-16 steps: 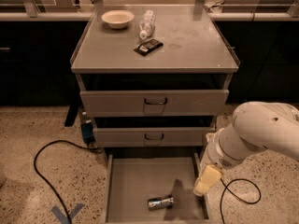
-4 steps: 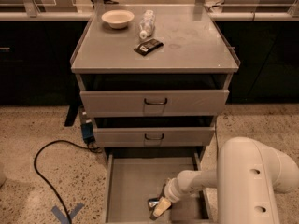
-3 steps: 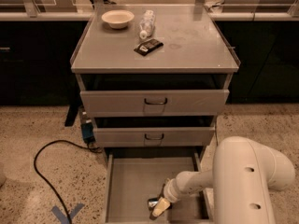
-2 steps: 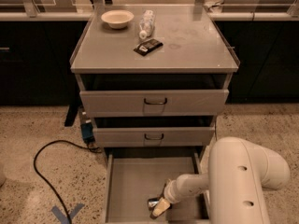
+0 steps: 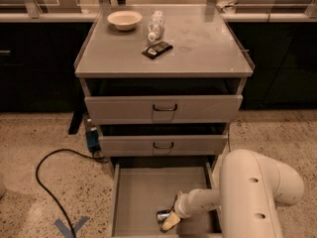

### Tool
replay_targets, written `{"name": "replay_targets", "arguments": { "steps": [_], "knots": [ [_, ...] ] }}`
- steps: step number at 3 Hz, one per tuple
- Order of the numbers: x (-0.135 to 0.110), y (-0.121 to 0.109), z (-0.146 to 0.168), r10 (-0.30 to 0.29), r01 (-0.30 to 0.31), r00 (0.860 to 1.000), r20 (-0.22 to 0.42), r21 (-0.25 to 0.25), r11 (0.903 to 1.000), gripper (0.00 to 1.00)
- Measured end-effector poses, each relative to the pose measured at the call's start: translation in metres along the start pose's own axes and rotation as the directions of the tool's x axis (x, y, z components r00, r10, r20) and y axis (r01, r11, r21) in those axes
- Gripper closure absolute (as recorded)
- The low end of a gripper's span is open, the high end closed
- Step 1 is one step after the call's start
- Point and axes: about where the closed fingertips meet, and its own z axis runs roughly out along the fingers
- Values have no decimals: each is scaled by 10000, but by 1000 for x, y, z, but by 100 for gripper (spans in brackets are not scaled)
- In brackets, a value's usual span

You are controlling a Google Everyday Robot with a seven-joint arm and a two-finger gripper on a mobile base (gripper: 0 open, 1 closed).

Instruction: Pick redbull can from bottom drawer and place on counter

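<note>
Down from the right edge, the gripper now touches the can, lying crosswise just to its left near the front edge of the bottom drawer; hold can't be told.

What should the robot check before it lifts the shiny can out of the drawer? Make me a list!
1. Bottom drawer pulled open: ok.
2. Redbull can in sight, lying on the drawer floor: ok.
3. Gripper down at the can: ok.
4. Can firmly held: cannot tell.
5. Bare spot on the counter, right of the bowl, bottle and packet: ok.
</note>
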Motion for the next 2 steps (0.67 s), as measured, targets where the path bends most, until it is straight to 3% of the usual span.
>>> {"name": "replay_targets", "arguments": {
  "steps": [2],
  "knots": [
    [9,16,19,-411,410,9992,-28,-401,9984,0]
  ]
}}
